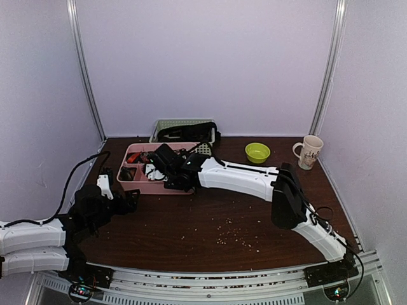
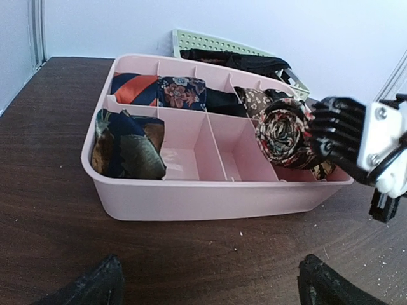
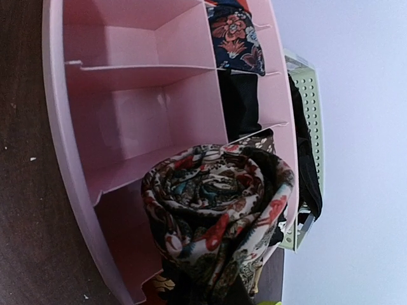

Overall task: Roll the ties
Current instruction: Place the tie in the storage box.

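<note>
Left wrist view: right fingers (image 2: 337, 133) pinch rolled floral-print fabric tie (image 2: 283, 133) over right end of pink plastic tray (image 2: 191, 198), seat it before releasing; left fingers (image 2: 89, 284) spread.

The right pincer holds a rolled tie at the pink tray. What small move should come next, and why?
Probably lower the right pincer a little. It is shut on the rolled tie, which hangs over the end compartment of the pink tray. That compartment looks bare, and the roll seems not yet seated in it.

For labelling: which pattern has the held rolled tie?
The rolled tie: red-cream floral on dark; right wrist view.
</note>
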